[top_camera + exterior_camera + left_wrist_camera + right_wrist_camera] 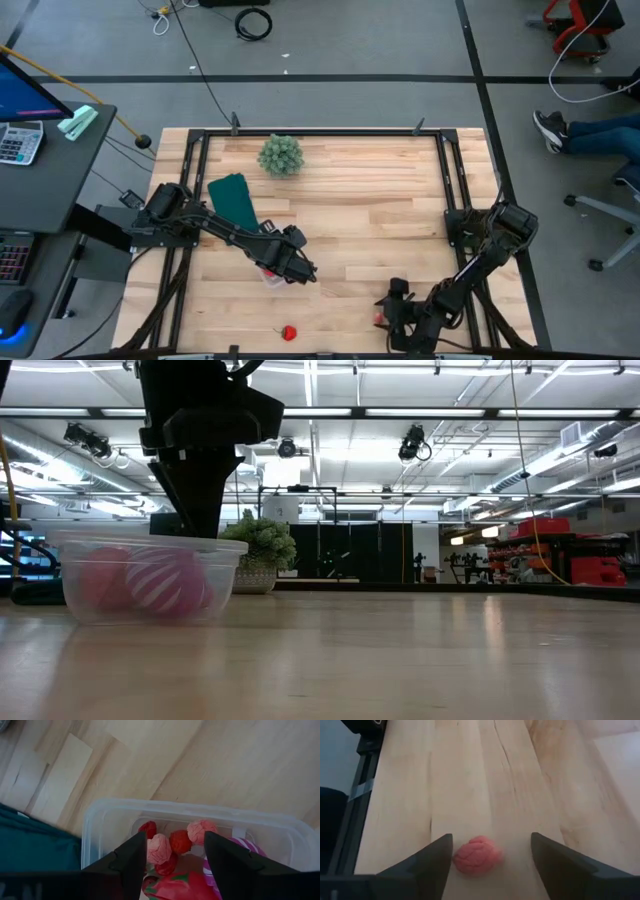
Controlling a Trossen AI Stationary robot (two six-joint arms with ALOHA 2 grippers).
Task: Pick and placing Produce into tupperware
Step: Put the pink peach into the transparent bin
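Observation:
The clear tupperware [100, 827] sits on the table left of centre [270, 273] and holds several red and pink produce pieces [159, 848], plus a pink striped one [165, 582]. My left gripper [175, 847] hangs open just above its open top, fingers pointing down into it [292, 264]. Near the table's near edge, my right gripper [491, 844] is open and low. Its fingers stand on either side of a bumpy pink produce piece [476, 855] that lies on the wood [380, 318]. Another red piece with a thin stem [288, 332] lies alone near the near edge.
A dark green flat piece [232, 197] lies beside the tupperware toward the far left. A bushy pale-green plant [281, 155] stands near the far edge [262, 545]. Bare wood [400, 220] spans the centre and right. A black frame [320, 131] rims the table.

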